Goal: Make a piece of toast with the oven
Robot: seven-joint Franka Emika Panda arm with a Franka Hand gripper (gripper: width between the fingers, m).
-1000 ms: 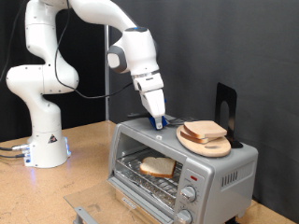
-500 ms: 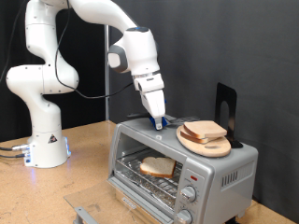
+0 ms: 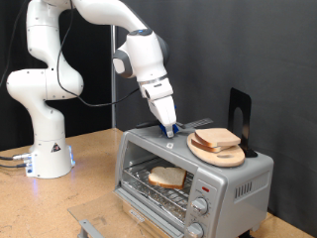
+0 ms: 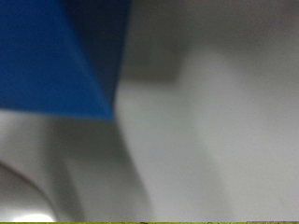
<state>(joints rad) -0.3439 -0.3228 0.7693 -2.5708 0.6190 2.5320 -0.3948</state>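
The silver oven stands at the exterior view's lower right with its door folded down. One piece of toast lies on the wire rack inside. Two more slices lie on a round wooden board on the oven's top. My gripper points down at the oven's top, to the exterior view's left of the board, its blue fingertips open at the black handle of a tool. The wrist view is blurred and shows only a blue shape against grey metal.
The oven's knobs and red light face the exterior view's bottom right. A black stand rises behind the board. The robot's white base stands on the wooden table at the exterior view's left.
The arm's wrist has shifted slightly towards the exterior view's left and tilted a little more. The blue fingertips stay at the black handle on the oven's top. The toast has not moved.
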